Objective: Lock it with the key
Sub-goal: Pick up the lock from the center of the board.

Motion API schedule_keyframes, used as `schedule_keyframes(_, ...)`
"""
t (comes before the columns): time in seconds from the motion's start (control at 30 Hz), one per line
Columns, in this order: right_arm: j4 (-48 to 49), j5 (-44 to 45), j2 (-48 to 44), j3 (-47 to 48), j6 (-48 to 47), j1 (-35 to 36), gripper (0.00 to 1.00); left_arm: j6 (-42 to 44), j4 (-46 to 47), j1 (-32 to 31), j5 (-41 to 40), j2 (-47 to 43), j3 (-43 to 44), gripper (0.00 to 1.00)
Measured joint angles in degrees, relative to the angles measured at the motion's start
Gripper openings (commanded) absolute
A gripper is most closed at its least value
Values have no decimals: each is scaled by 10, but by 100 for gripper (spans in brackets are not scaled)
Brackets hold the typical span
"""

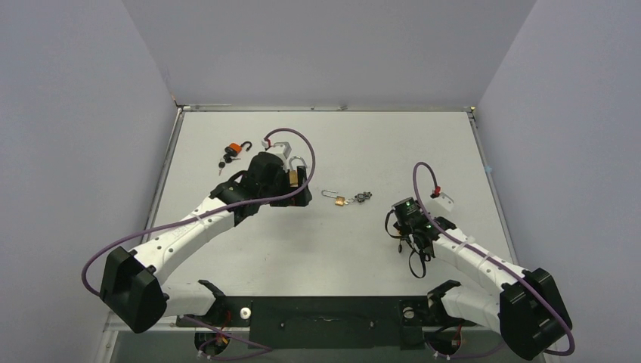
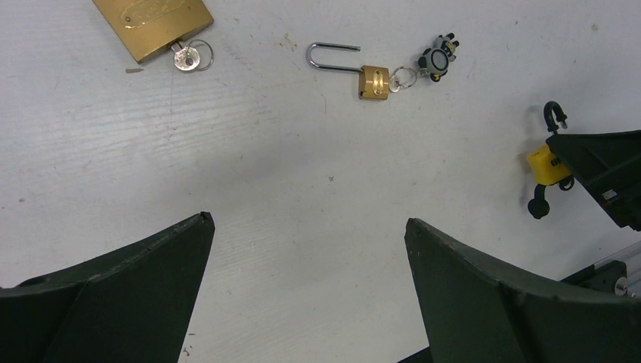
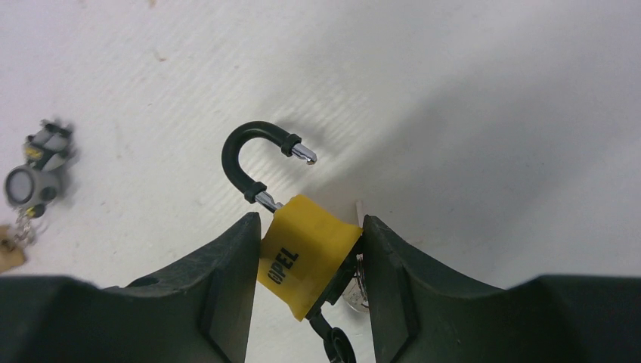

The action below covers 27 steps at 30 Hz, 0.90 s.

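My right gripper (image 3: 310, 221) is shut on a yellow padlock (image 3: 306, 253) just above the table; its black-sleeved shackle (image 3: 253, 155) stands open. A silver key (image 3: 355, 293) shows at the lock's bottom end. The same lock shows in the left wrist view (image 2: 546, 163). My left gripper (image 2: 306, 221) is open and empty over bare table. A small brass padlock (image 2: 374, 81) with open shackle and a key bunch (image 2: 437, 57) lies ahead of it, between the arms (image 1: 340, 200). A large brass padlock (image 2: 155, 23) with a key (image 2: 187, 55) in it lies by the left gripper.
An orange padlock (image 1: 236, 148) with black keys (image 1: 224, 161) lies at the back left of the table. The left gripper (image 1: 297, 185) is near table centre, the right gripper (image 1: 402, 218) to its right. A raised rim (image 1: 325, 108) edges the table.
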Motion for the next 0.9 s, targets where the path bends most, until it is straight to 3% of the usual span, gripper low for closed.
schedule_keyframes(0.37, 60, -21, -23, 65, -131, 99, 0, -23, 16, 14, 99, 37, 6, 98)
schedule_keyframes(0.67, 182, -207, -54, 82, -250, 105, 0, -59, 54, 40, 218, 42, 37, 83)
schedule_keyframes(0.9, 220, -358, -49, 125, -296, 113, 0, -52, 99, 40, 297, 41, 45, 70)
